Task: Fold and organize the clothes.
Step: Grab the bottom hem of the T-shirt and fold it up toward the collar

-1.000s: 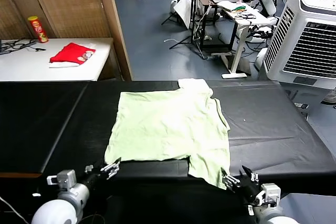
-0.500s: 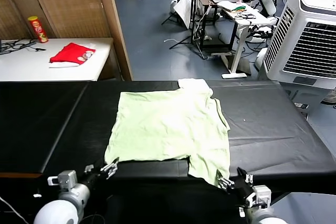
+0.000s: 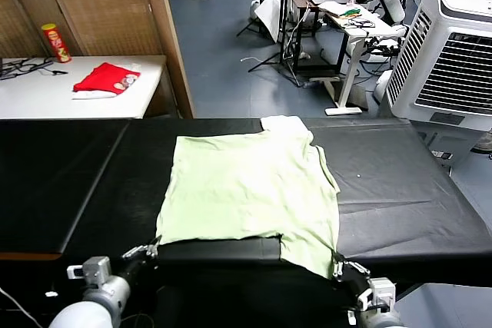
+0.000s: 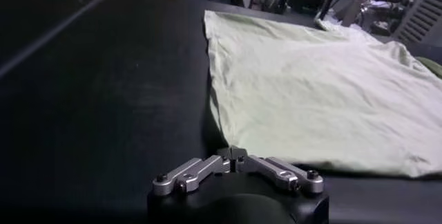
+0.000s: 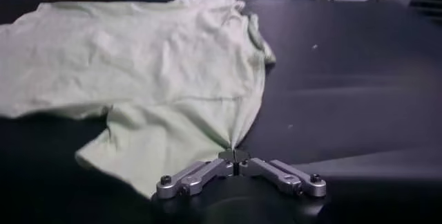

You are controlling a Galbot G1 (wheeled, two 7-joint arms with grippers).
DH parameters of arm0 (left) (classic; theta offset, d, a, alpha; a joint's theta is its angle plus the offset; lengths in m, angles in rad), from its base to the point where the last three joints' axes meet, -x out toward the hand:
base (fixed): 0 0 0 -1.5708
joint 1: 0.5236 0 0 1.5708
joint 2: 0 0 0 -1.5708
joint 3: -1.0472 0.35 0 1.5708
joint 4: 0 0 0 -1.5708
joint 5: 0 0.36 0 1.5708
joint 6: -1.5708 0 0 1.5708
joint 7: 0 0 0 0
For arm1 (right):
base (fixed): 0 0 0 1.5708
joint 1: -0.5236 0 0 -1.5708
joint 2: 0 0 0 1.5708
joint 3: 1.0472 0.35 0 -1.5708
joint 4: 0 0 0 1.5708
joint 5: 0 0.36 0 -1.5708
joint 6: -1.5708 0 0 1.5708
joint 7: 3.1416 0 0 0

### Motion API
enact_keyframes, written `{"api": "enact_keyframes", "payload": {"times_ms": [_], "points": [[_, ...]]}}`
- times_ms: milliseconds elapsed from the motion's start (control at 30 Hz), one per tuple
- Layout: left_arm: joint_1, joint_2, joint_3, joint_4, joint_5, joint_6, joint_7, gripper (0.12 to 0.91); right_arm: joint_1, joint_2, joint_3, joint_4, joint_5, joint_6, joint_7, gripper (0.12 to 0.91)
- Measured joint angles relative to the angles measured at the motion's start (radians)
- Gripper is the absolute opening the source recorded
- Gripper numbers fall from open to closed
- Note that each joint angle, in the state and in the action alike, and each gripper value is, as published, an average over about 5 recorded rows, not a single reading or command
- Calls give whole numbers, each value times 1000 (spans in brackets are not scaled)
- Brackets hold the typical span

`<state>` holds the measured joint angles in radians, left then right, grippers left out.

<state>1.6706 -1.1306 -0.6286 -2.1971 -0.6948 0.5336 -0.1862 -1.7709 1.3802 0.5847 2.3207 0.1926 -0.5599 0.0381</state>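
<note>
1. Head view: the pale green T-shirt point(image 3: 250, 190) is lying spread on the black table point(image 3: 400, 190), one part hanging past the near edge toward the right side. The left gripper point(image 3: 147, 250) is sitting at the shirt's near left corner, and the right gripper point(image 3: 338, 266) is sitting at the near right corner. A red garment point(image 3: 104, 78) is resting on a white side table point(image 3: 46, 97) beside a red can point(image 3: 54, 42), well apart from the shirt.

2. Left wrist view: the left gripper point(image 4: 235, 156) is holding its fingers pressed together, their tips meeting right at the corner of the T-shirt point(image 4: 311, 87); the cloth is tapering to a point there, so the fingers are pinching it.

3. Right wrist view: the right gripper point(image 5: 235, 155) is likewise keeping its fingers together, and a narrow gathered fold of the T-shirt point(image 5: 152, 59) is running into the tips, clamped between them. The black table point(image 5: 345, 73) is showing beside the cloth.
</note>
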Motion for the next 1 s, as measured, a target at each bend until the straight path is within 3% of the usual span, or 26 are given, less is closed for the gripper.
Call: {"api": "enact_keyframes", "payload": {"times_ms": [100,233,433,667,1000], "points": [[37,3,-24,-29,-9,-24,1,127,-1,-3,9,14,17,18,-7,122],[47,-7,-41,-44,-9,-90,7,127,37,-21,19,-3,57,74,-24,122],[-28,-36,-23,-5,61,-176,45,127,181,-75,5,-119,93,154,-29,122],[-141,-66,11,80,115,-199,46,127,414,-109,-63,-296,75,181,-20,122],[-292,-56,55,228,176,-208,42,127,638,-83,-177,-532,19,201,-25,122]]}}
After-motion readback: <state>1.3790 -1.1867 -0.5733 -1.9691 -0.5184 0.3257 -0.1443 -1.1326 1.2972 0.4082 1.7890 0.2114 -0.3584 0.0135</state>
